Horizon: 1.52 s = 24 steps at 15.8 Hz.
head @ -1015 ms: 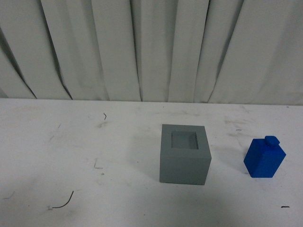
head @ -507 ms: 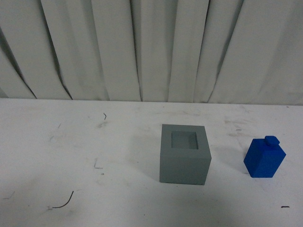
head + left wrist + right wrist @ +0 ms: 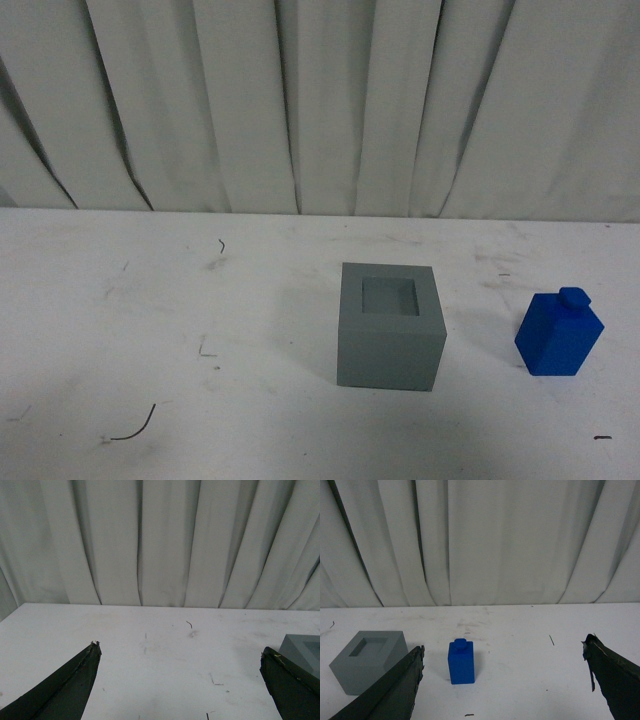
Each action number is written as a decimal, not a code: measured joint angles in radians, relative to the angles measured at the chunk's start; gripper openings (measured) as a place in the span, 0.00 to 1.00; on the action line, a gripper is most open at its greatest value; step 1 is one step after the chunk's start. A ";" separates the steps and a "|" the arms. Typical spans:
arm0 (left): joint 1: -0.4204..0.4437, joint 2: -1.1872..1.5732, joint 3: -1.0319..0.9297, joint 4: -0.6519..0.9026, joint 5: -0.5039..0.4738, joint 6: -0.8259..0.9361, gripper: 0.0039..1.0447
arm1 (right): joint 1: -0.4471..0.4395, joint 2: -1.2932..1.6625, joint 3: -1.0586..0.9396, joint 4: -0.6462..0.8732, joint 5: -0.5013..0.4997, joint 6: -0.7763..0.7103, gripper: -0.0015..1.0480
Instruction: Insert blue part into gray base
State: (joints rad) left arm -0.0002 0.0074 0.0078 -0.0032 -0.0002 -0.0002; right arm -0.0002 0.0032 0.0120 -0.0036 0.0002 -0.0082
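The gray base point(image 3: 390, 325) stands on the white table a little right of centre, its square recess facing up and empty. The blue part point(image 3: 560, 333) stands upright to its right, stud knob on top, apart from the base. Neither arm shows in the front view. In the right wrist view the blue part point(image 3: 461, 661) stands ahead between the wide-open jaws of my right gripper point(image 3: 502, 650), nearer the left finger, with the gray base point(image 3: 367, 661) beside it. My left gripper point(image 3: 180, 647) is open over bare table; a corner of the gray base point(image 3: 302, 650) shows behind one finger.
The white table point(image 3: 150, 300) carries small dark scuffs and a thin dark curl point(image 3: 135, 428) near the front left. A white pleated curtain point(image 3: 320, 100) hangs along the far edge.
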 joint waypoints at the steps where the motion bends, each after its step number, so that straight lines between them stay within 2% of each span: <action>1: 0.000 0.000 0.000 0.000 0.000 0.000 0.94 | 0.000 0.000 0.000 0.000 0.000 0.000 0.94; 10: 0.000 0.000 0.000 0.000 0.000 0.000 0.94 | -0.003 0.005 0.000 0.013 -0.005 0.000 0.94; 14: 0.000 0.000 0.000 0.000 0.000 0.000 0.94 | -0.062 0.259 0.003 0.299 -0.076 0.000 0.94; 15: 0.000 0.000 0.000 0.000 0.000 0.000 0.94 | -0.050 0.416 0.026 0.444 -0.082 -0.001 0.94; 16: 0.000 0.000 0.000 0.000 0.000 0.000 0.94 | -0.053 0.734 0.144 0.720 -0.123 -0.019 0.94; 17: 0.000 0.000 0.000 0.000 0.000 0.000 0.94 | -0.079 1.091 0.344 0.940 -0.170 -0.061 0.94; 18: 0.000 0.000 0.000 0.000 0.000 0.000 0.94 | -0.080 1.228 0.435 0.950 -0.194 -0.087 0.94; 20: 0.000 0.000 0.000 0.000 0.000 0.000 0.94 | -0.086 1.501 0.653 0.859 -0.230 -0.159 0.94; 22: 0.000 0.000 0.000 0.000 0.000 0.000 0.94 | -0.085 1.656 0.861 0.706 -0.297 -0.272 0.94; 24: 0.000 0.000 0.000 0.000 0.000 0.000 0.94 | -0.076 1.710 1.048 0.423 -0.448 -0.462 0.94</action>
State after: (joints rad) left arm -0.0002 0.0074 0.0078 -0.0032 -0.0002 -0.0002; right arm -0.0761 1.7134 1.0595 0.4194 -0.4480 -0.4706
